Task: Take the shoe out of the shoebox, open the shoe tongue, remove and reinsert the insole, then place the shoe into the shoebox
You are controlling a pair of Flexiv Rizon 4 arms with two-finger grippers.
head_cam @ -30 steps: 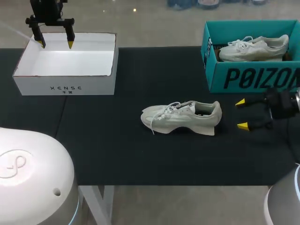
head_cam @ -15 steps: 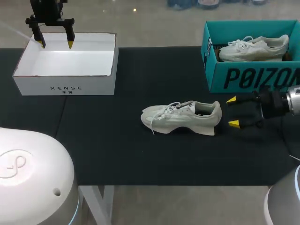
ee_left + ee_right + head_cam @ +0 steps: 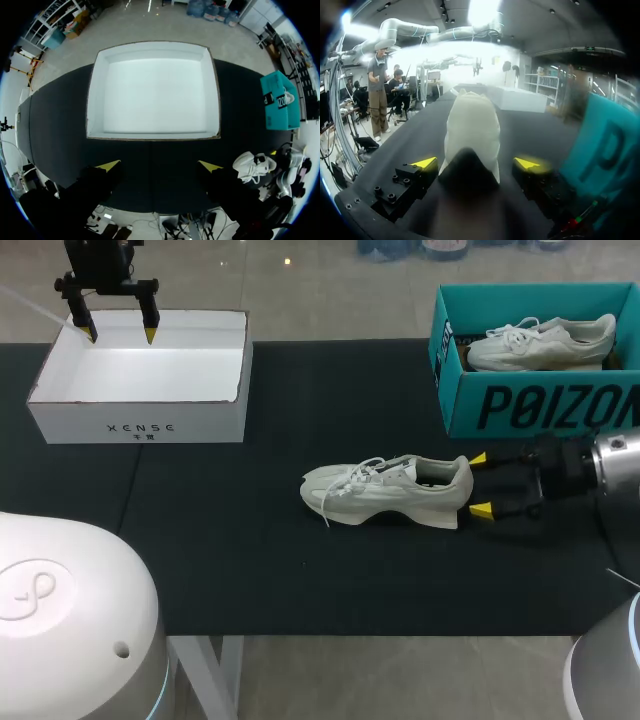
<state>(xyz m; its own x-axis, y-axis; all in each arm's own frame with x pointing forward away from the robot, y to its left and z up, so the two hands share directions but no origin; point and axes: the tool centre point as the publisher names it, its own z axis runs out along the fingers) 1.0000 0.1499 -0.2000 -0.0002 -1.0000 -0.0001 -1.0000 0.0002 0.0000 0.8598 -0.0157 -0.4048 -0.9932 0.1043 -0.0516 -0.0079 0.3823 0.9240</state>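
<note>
A black matte table (image 3: 250,570) carries a teal cardboard shoebox (image 3: 540,408), behind and right of the loose pale sneaker (image 3: 388,490), holding a second white laced sneaker (image 3: 540,343). Far left of the loose sneaker sits an open-topped white box (image 3: 140,390), with the left gripper (image 3: 120,335) spread open over its near rim. The right gripper (image 3: 480,484) waits at the loose sneaker's heel, fingers apart, not clamping.

The left gripper (image 3: 159,165) hangs with fingers spread wide over the near rim of the white box (image 3: 152,90). A pale shoe (image 3: 252,164) lies off to one side, with the teal shoebox (image 3: 280,100) beyond.
</note>
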